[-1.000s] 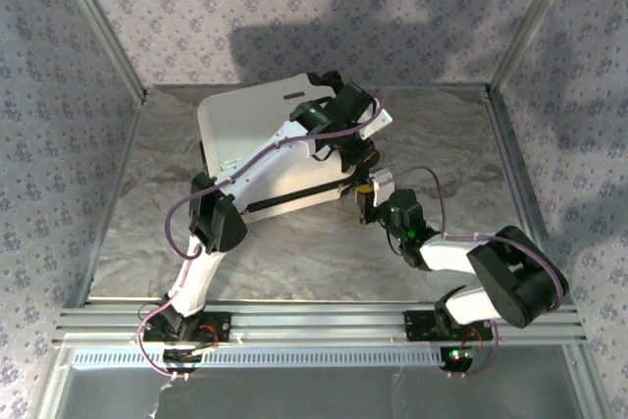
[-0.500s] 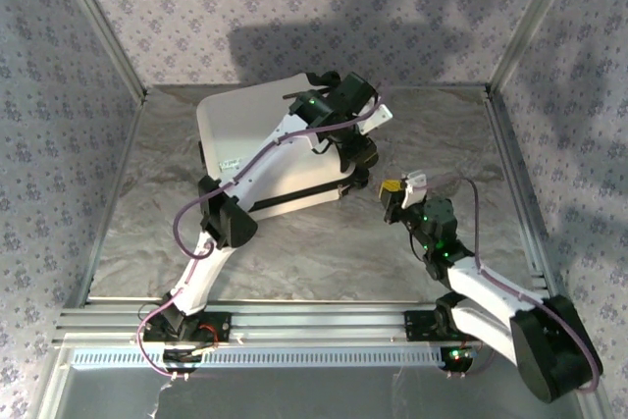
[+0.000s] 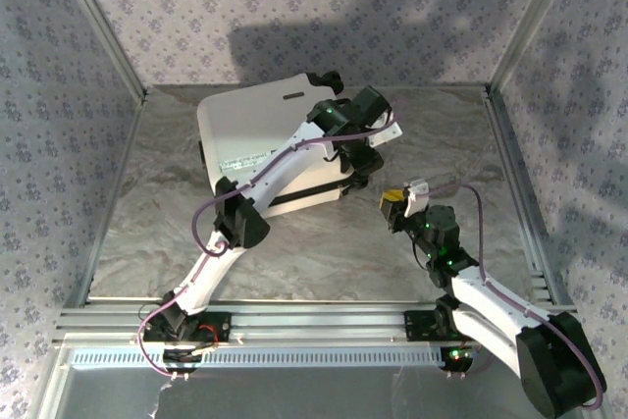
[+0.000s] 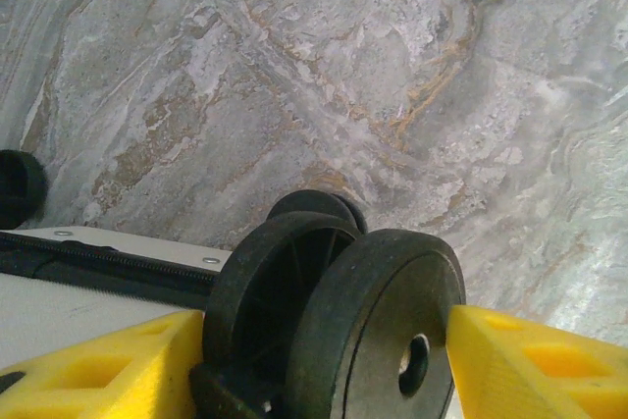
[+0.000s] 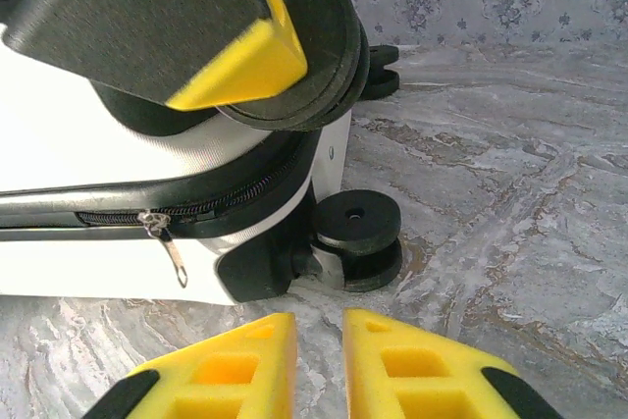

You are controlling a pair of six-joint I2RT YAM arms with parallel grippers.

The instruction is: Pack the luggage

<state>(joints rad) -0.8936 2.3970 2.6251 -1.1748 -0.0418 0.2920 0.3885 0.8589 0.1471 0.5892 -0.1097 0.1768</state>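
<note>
One small white hard-shell suitcase lies flat on the grey marbled tabletop with its halves together, so the work seems to concern the black zipper band round its edge. At the suitcase's near right corner the left gripper has its yellow fingers apart, straddling the upper black double wheel, probably to steady the shell. Whether they press it I cannot tell. Just off that corner the right gripper hovers low, narrowly parted and empty. It faces the silver zipper pull, which is likely its next grasp.
</note>
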